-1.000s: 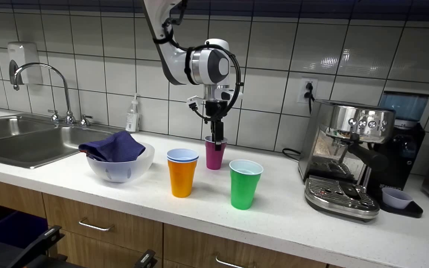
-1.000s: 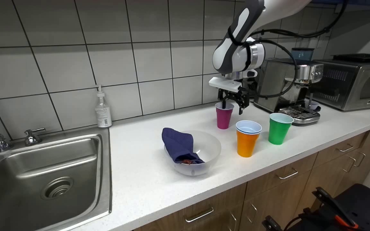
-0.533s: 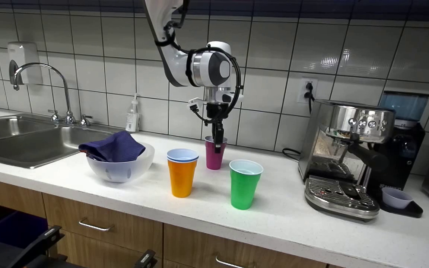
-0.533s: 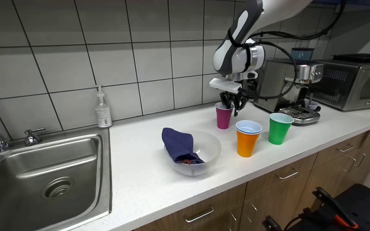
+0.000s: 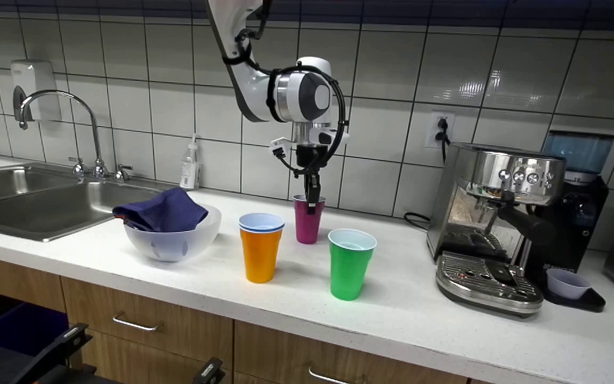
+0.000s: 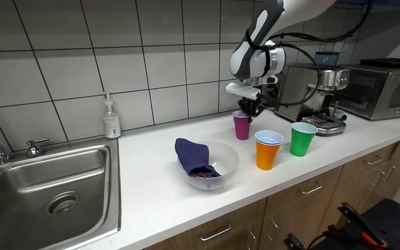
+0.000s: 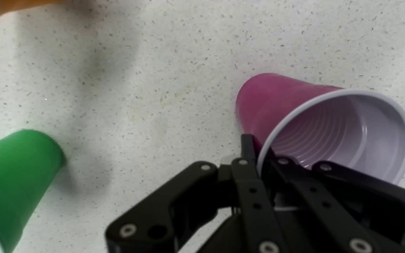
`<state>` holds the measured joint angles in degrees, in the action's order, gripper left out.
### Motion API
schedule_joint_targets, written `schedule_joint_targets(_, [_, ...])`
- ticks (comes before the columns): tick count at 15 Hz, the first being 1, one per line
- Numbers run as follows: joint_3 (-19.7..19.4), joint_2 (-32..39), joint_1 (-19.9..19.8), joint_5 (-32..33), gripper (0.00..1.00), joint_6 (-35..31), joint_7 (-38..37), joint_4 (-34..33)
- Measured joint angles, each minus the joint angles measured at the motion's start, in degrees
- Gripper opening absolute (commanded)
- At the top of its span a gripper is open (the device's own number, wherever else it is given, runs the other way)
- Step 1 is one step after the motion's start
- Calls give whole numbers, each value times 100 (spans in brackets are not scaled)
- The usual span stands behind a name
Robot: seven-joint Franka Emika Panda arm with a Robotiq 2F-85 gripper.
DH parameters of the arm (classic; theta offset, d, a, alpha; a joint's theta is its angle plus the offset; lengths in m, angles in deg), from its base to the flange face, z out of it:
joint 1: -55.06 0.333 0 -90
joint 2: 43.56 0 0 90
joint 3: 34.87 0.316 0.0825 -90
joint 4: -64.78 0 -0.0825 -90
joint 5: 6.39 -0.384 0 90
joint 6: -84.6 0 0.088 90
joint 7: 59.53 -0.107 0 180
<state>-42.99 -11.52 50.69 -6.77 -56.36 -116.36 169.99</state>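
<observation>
Magenta plastic cup [image 7: 329,133]: standing on the white countertop [image 5: 397,325], near the tiled wall [image 5: 376,128].
Gripper [image 7: 258,153]: pinching the cup's wall at the rim, one finger inside, one outside.
Orange cup [image 5: 260,256]: nearer the front edge, two rims showing.
Green cup [image 5: 348,272]: likewise forward, apart from the orange one.
Frosted bowl [image 5: 203,234]: left of the cups in both exterior views, navy cloth [image 5: 168,210] slumped over its rim.
Espresso machine [image 5: 467,202]: right of the cups in an exterior view.

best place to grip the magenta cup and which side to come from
Probably the rim of the magenta cup, pinched from above, one finger inside and one outside: the mouth opens upward and the wall looks thin. The gripper holds it that way.
</observation>
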Motion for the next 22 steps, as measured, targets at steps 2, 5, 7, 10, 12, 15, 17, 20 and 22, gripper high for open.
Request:
schedule_joint_targets(2, [-1,0,0,0,1,1,29,0])
schedule_joint_targets(5, [-1,-27,6,-2,1,1,126,0])
schedule_joint_targets(7, [0,-73,23,-4,1,0,201,1])
schedule_joint_targets(10, [0,-202,66,-4,1,-2,317,33])
schedule_joint_targets(12, [0,-329,88,-5,1,-3,387,98])
schedule_joint_targets(15, [0,-566,113,-5,1,-9,485,256])
schedule_joint_targets(17, [0,-740,130,-5,1,-9,546,381])
schedule_joint_targets(20, [-1,-991,149,-5,1,-10,610,574])
schedule_joint_targets(22, [0,-1147,165,-5,1,-13,634,699])
